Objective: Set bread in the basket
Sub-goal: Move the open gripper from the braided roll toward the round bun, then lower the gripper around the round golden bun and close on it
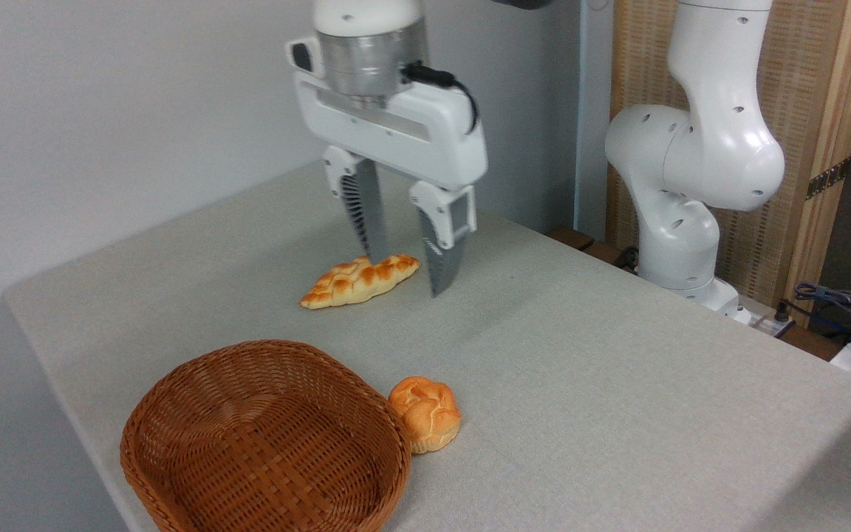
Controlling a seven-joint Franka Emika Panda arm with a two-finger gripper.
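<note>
The bread [425, 422] is set against the rim of the basket [174, 399] near the table's [617, 384] front edge. The gripper [407, 270] is held spread and empty high above the table.

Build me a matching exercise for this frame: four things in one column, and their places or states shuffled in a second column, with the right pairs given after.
Things:
1. bun
2. braided loaf
3. basket
4. gripper

Places or states:
A. open, fingers pointing down above the table
B. empty, at the near left of the table
C. lying flat at mid-table, partly behind one gripper finger
D. on the table right beside the basket's right rim, outside it

Pairs: 1-D, 2-C, 3-B, 4-A
</note>
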